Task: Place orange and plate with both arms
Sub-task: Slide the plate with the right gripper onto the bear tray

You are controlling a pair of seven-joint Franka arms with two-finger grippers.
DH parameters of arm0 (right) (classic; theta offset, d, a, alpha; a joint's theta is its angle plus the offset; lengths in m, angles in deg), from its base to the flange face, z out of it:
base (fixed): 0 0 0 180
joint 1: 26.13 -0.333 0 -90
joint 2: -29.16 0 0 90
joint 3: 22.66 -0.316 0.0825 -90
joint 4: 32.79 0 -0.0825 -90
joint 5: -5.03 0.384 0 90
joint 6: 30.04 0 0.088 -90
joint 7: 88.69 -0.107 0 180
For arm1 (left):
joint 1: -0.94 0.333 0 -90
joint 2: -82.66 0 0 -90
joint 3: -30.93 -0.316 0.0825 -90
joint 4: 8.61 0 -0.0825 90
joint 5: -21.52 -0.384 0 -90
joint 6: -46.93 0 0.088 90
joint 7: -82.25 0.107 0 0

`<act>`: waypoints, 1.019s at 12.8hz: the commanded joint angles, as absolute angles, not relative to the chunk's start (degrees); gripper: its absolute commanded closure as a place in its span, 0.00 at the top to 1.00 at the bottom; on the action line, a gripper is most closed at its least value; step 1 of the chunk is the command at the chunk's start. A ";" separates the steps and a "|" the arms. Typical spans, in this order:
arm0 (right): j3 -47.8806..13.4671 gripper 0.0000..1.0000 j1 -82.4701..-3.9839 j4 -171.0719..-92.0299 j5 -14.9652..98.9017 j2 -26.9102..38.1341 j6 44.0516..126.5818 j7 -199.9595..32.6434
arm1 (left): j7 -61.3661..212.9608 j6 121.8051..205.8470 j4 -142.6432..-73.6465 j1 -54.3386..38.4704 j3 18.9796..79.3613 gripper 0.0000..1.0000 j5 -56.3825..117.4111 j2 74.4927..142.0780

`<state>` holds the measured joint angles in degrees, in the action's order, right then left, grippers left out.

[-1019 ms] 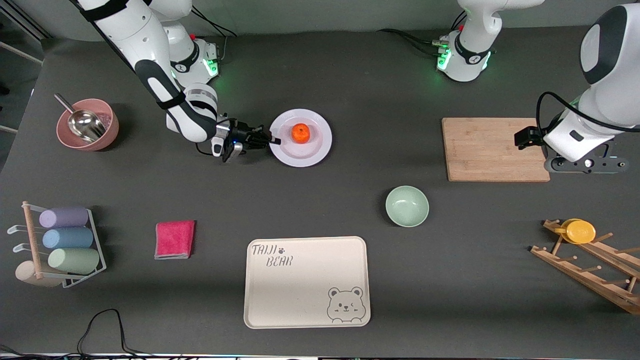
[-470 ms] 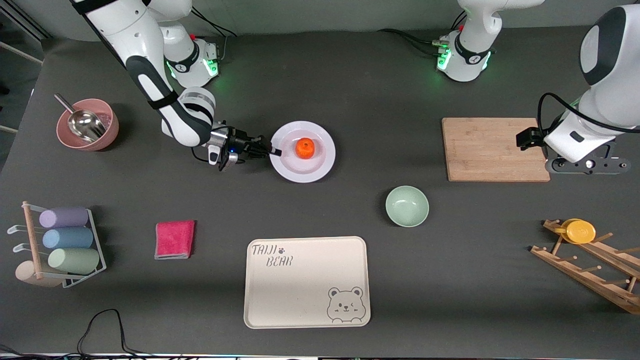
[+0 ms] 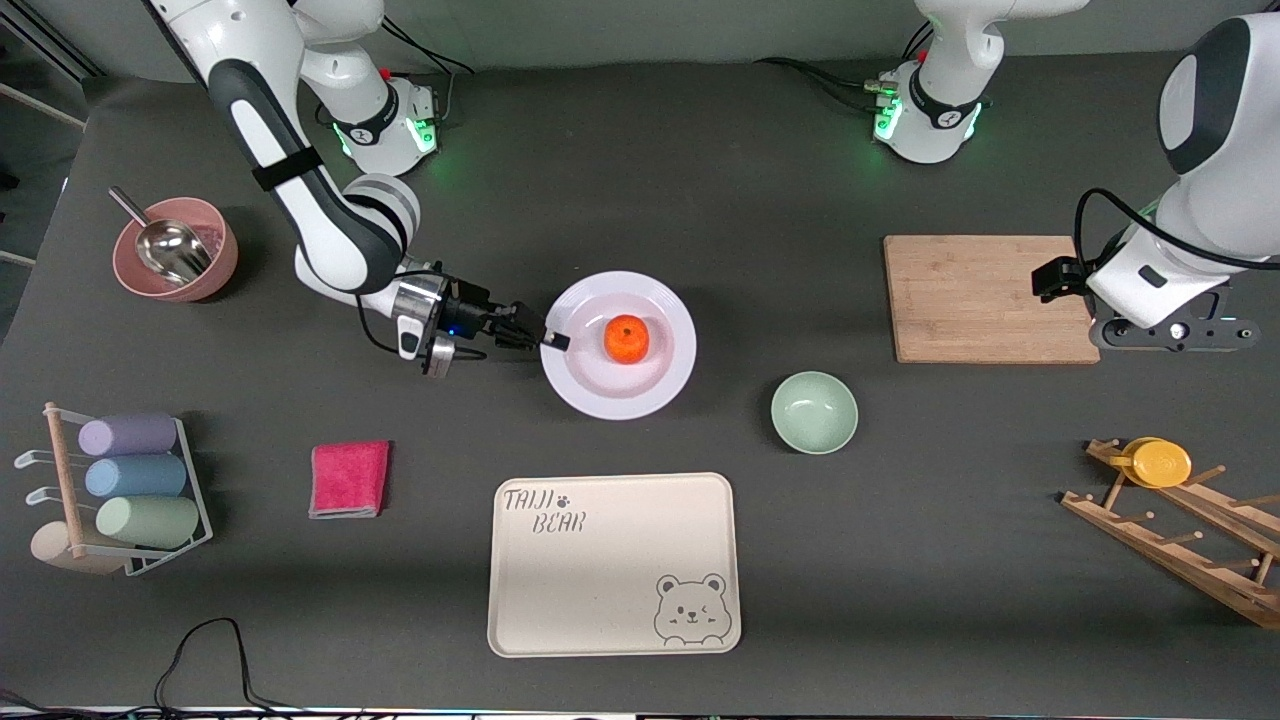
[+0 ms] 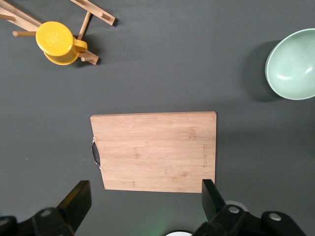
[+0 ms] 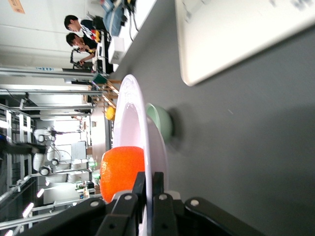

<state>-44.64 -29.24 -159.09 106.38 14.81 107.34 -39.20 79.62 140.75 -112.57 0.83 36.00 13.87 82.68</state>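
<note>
Dark grey matting covers the table, with both robot bases along its edge farthest from the front camera. On the right gripper the jaws are clamped shut on the rim of the plate, pinching the edge that faces the right arm's end of the table. The orange sits on the plate, close to its middle. From those jaws the right arm runs back low and nearly level, then bends sharply up at the elbow toward its base.

The left gripper hangs with its jaws spread wide and nothing between them, over the cutting board at the left arm's end of the table; that arm waits, forearm angled down from a raised elbow.

Nearer the front camera than the plate lies the cream bear-print tray, with the pale-green bowl between plate and board.

Only the right wrist view shows the grip edge-on: the two fingers meet on the thin white rim, the orange bulging above it and the bowl showing past the plate. Only the left wrist view looks straight down on the board, showing its small metal handle, and on a yellow cup on a wooden rack.
</note>
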 commanded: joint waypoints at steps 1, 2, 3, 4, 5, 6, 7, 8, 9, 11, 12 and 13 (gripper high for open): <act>-42.45 0.00 -28.41 -146.74 96.66 10.73 107.86 -52.17 | 80.31 140.09 -111.26 0.24 35.77 1.00 13.08 83.28; -41.74 0.00 -28.41 -142.35 93.14 8.62 108.21 -56.30 | 80.31 140.00 -111.18 0.24 35.77 1.00 13.08 83.28; -41.55 0.00 -28.33 -138.30 90.14 6.77 108.30 -59.83 | 80.31 140.00 -111.26 0.24 35.77 1.00 13.08 83.28; -40.77 0.00 -28.33 -134.61 87.59 4.84 108.30 -62.82 | 80.40 140.09 -111.26 0.24 35.77 1.00 13.08 83.28; -40.07 0.00 -28.41 -130.65 85.13 2.64 108.21 -65.20 | 80.32 140.09 -111.26 0.24 35.77 1.00 13.08 83.28; -39.97 0.00 -28.41 -126.44 82.58 -0.16 108.30 -67.40 | 80.31 140.09 -111.26 0.24 35.77 1.00 13.08 83.28; -39.97 0.00 -28.41 -122.05 80.20 -3.24 108.30 -69.42 | 80.31 140.09 -111.18 0.24 35.77 1.00 13.08 83.28; -39.97 0.00 -28.41 -117.91 77.74 -6.66 108.30 -71.18 | 80.31 140.09 -111.26 0.24 35.77 1.00 13.08 83.28; -39.97 0.00 -28.41 -113.87 75.28 -10.26 108.47 -72.94 | 80.31 140.09 -111.26 0.24 35.77 1.00 13.08 83.28; -39.97 0.00 -28.41 -108.23 72.19 -15.81 110.05 -74.10 | 80.31 140.09 -111.18 0.24 35.77 1.00 13.08 83.28; -39.97 0.00 -28.50 -105.51 71.92 -18.88 110.93 -73.93 | 80.31 140.00 -111.26 0.24 35.77 1.00 13.08 83.28; -39.97 0.00 -28.68 -102.78 71.48 -22.04 112.50 -73.66 | 80.40 140.09 -111.26 0.24 35.77 1.00 13.08 83.28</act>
<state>-39.52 -28.08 -111.59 73.67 -14.81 110.72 -71.40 79.65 140.75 -112.31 0.81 36.03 13.83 82.84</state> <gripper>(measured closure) 0.912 0.000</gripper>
